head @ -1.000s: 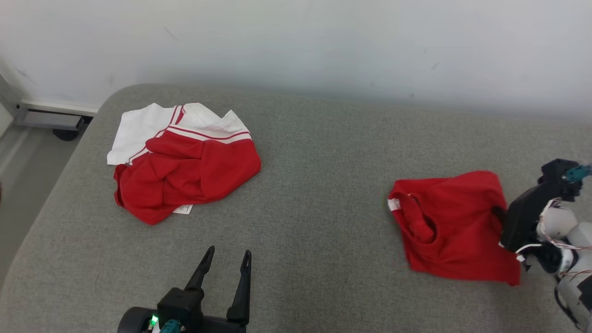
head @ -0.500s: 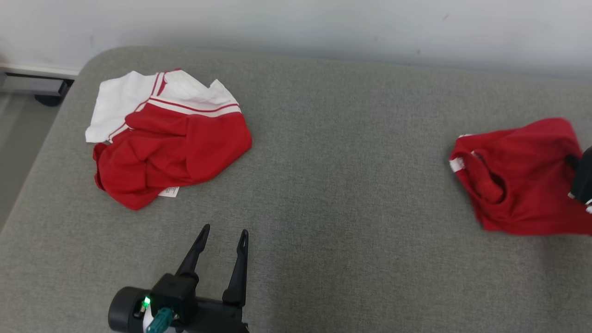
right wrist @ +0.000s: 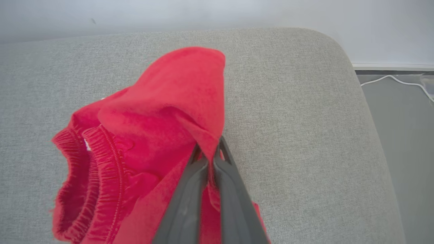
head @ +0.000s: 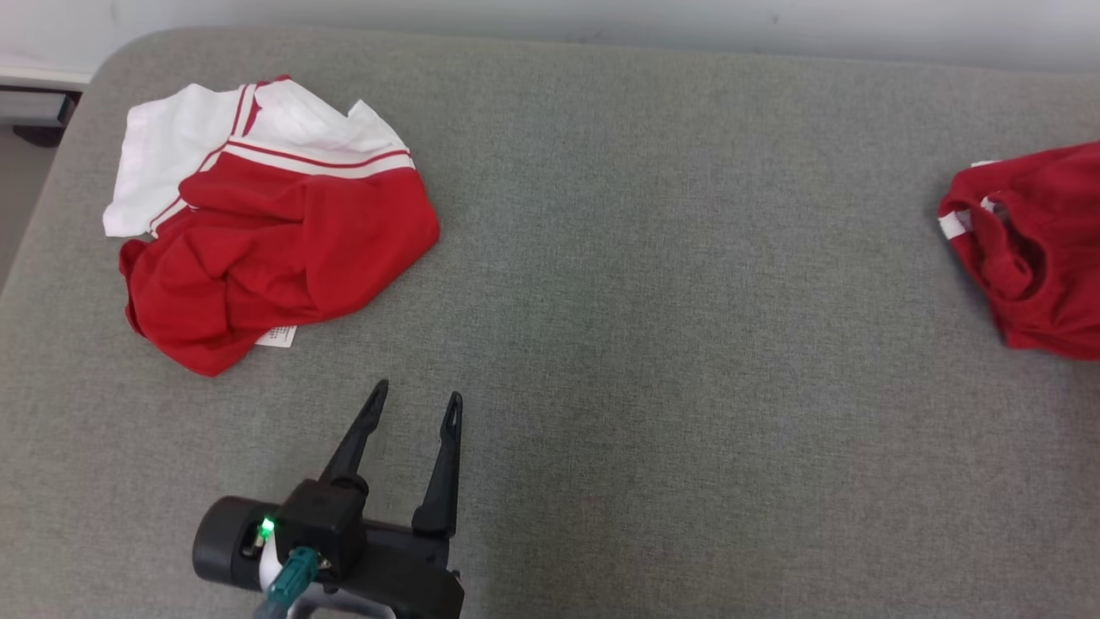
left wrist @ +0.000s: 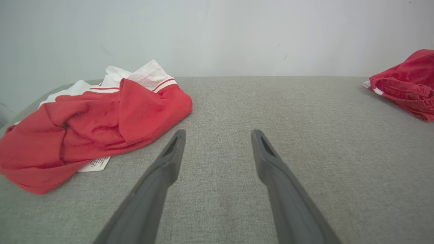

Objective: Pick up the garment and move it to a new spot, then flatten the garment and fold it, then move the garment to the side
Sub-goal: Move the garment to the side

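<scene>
The right gripper [right wrist: 208, 149] is pinched tight on 1 thin fold of the red garment [right wrist: 159, 115]. The cloth bunches ahead of its fingertips and to their left, with the elastic waistband slumped on the grey cushion [right wrist: 298, 101]. That narrow bite is the risk: cloth dragging on the rough weave could pull free of the jaws. The cushion's rounded edge lies near, to the right of the fingers, so a release there may let fabric hang off. The left gripper [head: 416, 394] stands wide and empty, well apart, with a red-and-white garment [head: 258, 223] ahead to its left
</scene>
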`<state>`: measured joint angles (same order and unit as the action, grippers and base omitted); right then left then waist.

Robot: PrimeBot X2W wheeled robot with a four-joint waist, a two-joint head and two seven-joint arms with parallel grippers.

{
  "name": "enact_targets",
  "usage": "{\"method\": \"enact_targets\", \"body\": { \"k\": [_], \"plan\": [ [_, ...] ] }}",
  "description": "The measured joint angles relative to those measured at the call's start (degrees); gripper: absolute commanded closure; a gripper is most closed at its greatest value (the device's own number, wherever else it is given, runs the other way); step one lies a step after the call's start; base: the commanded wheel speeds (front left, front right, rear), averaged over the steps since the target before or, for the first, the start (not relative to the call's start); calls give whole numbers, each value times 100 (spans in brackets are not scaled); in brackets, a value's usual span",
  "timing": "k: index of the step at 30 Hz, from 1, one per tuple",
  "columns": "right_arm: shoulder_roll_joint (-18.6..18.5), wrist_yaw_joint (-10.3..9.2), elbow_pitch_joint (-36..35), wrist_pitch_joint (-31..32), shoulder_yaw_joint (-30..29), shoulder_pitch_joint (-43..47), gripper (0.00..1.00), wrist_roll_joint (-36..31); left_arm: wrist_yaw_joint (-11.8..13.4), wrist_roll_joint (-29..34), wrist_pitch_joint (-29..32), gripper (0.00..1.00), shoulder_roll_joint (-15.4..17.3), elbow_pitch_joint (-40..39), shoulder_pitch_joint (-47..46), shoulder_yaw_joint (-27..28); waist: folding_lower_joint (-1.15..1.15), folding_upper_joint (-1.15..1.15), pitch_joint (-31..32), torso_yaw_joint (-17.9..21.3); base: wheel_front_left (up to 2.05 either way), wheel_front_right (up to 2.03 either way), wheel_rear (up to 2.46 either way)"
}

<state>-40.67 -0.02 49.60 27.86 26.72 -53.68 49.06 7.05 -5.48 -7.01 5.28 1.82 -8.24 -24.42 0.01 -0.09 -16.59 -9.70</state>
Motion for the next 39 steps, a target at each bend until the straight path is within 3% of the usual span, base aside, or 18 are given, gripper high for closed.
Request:
{"method": "enact_targets", "body": {
  "k": [17, 25, 26, 27, 39],
  "plan": [
    [-555, -15, 250, 191, 177, -455, 100, -422, 0, 8, 53, 0, 2, -58, -172, 18, -1, -1, -242, 55, 0, 0, 0],
    [-577, -15, 370, 240, 327, -560, 100, -604, 0, 8, 94, 0, -1, -53, -176, 31, -1, -1, -300, 25, 0, 0, 0],
    [-580, -15, 386, 241, 354, -560, 54, -649, 0, 8, 93, 0, -2, -52, -176, 32, -1, 0, -304, 21, 0, 0, 0],
    [-589, -15, 392, 241, 394, -561, 0, -703, 0, 8, 94, 0, -3, -51, -176, 34, -1, 0, -308, 19, 0, 0, 0],
    [-623, -13, 432, 238, 547, -797, 0, -929, 0, 7, 93, 0, -24, 2, -193, 97, -1, -1, -320, 41, 0, 0, 0]
  ]
}}
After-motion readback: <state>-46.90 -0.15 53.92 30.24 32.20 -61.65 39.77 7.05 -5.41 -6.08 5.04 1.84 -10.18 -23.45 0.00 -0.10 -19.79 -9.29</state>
